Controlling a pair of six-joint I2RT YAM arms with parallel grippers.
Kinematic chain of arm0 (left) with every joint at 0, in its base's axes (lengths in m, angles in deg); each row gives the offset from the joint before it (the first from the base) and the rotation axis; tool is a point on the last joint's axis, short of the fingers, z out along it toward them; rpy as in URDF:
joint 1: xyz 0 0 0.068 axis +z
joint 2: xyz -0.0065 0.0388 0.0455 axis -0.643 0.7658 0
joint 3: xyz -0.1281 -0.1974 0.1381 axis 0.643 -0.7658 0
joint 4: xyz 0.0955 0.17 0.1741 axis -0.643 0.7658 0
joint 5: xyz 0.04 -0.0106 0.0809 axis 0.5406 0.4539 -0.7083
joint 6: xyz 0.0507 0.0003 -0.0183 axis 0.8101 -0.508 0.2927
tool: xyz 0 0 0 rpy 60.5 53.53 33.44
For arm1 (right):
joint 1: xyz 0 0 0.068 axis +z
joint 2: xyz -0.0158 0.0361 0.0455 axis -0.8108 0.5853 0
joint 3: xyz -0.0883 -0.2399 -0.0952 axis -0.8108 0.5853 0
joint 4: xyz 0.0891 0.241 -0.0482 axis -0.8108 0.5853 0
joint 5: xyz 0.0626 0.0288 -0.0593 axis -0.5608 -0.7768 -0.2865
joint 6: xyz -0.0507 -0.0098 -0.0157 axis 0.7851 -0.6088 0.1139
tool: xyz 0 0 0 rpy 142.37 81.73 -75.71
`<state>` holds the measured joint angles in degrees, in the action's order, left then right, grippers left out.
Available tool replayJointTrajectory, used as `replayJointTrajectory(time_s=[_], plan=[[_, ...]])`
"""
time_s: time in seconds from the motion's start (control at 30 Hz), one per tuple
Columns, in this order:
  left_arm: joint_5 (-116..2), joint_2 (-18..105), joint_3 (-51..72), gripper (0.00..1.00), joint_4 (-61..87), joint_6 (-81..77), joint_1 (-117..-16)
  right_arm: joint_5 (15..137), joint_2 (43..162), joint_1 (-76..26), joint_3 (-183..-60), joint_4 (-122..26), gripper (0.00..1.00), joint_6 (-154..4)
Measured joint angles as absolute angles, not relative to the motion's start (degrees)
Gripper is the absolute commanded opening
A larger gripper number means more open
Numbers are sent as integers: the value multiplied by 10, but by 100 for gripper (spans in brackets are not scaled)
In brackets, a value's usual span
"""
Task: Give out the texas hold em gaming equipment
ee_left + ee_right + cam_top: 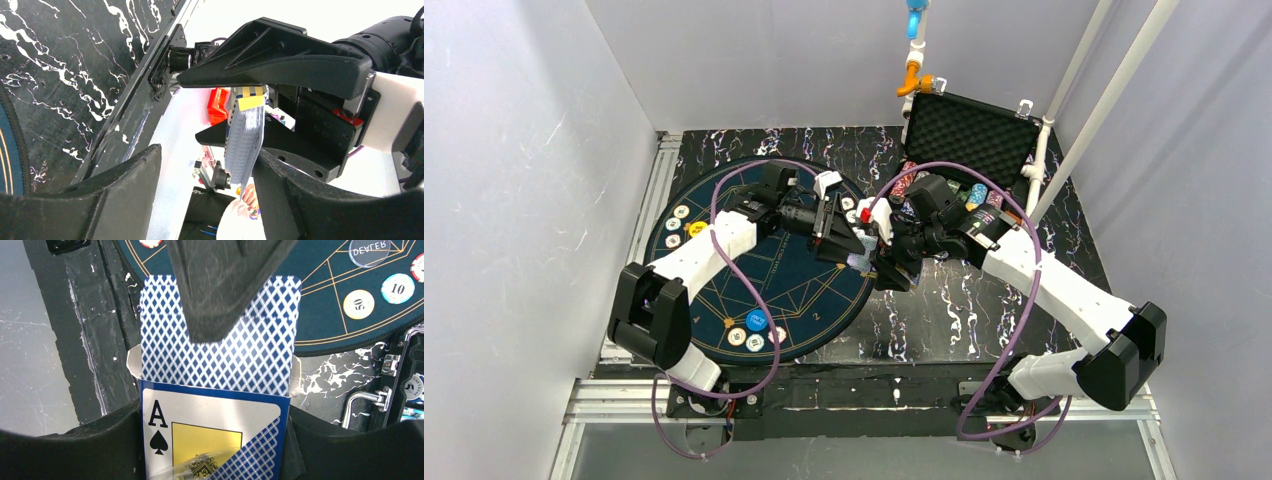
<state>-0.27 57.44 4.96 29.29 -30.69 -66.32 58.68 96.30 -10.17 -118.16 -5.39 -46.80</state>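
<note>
here, mid-frame in the top view, the right gripper (pixel 876 258) is clamped on an ace-of-spades card box (pixel 210 435), and its blue-and-white patterned lid flap stands up at its open top. the left gripper (pixel 207 160) straddles that flap with fingers spread, one just beside it, the other well apart. at upper right of the right wrist view, a 50 chip (pixel 358 304) and a 10 chip (pixel 397 288) lie on the dark-blue mat (pixel 330 315).
</note>
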Motion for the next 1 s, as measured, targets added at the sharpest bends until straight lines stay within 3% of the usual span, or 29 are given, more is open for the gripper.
replayJointTrajectory(time_s=[0.33, 0.63, 1.0], plan=[[11, 551, 44, 62, 287, -305, -633, 586, 957, -102, -1180, -55, 1, -468], [-5, 527, 51, 71, 268, -299, -655, 586, 958, -102, -1179, -51, 1, -468], [-41, 574, 74, 60, 322, -266, -684, 585, 964, -102, -1179, -53, 1, -470]])
